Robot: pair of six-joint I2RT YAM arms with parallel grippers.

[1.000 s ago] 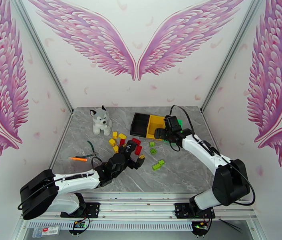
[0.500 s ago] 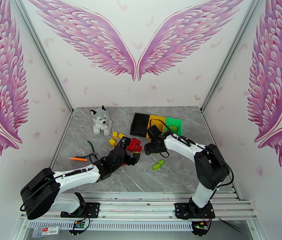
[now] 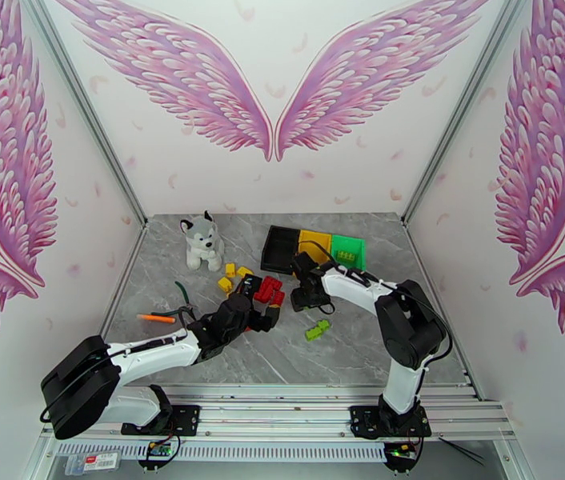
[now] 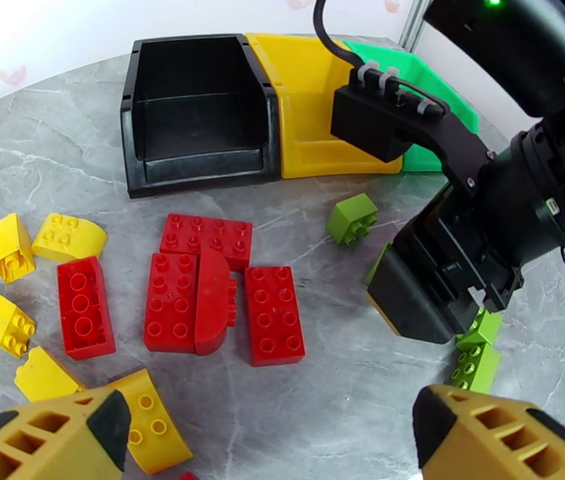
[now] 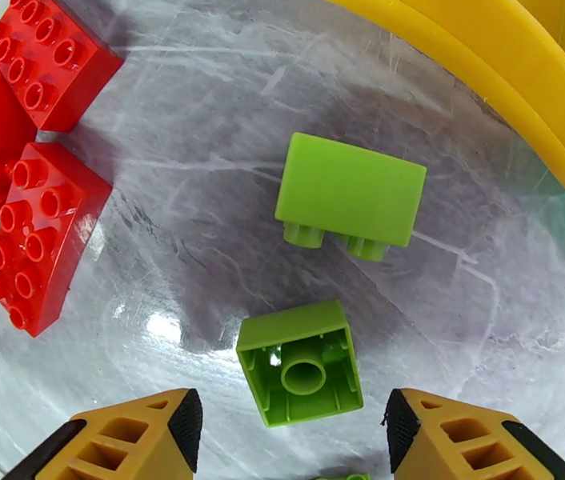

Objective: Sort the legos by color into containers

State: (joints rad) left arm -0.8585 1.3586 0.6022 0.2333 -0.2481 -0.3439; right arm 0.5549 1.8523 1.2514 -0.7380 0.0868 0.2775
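Note:
Several red legos point(image 4: 202, 290) lie flat in a cluster, with yellow legos point(image 4: 10, 250) to their left. My left gripper point(image 4: 274, 442) hovers open just short of the red legos point(image 3: 268, 290). My right gripper point(image 5: 290, 434) is open over an upturned green lego point(image 5: 300, 363), a finger on each side and gaps showing. A second green lego point(image 5: 350, 194) lies on its side just beyond. The containers stand in a row at the back: black point(image 4: 194, 106), yellow point(image 4: 314, 98), green point(image 4: 442, 98). From above, the right gripper point(image 3: 308, 302) is down beside the left gripper point(image 3: 262, 307).
A plush husky point(image 3: 202, 240) sits at the back left. An orange pen point(image 3: 156, 318) and pliers point(image 3: 182, 294) lie left of my left arm. Another green lego point(image 3: 317, 330) rests on the table in front of the right gripper. The two grippers are close together.
My right arm swung from the containers down and left to the green legos beside the red cluster, its jaws narrowing. My left gripper shifted slightly left, still open.

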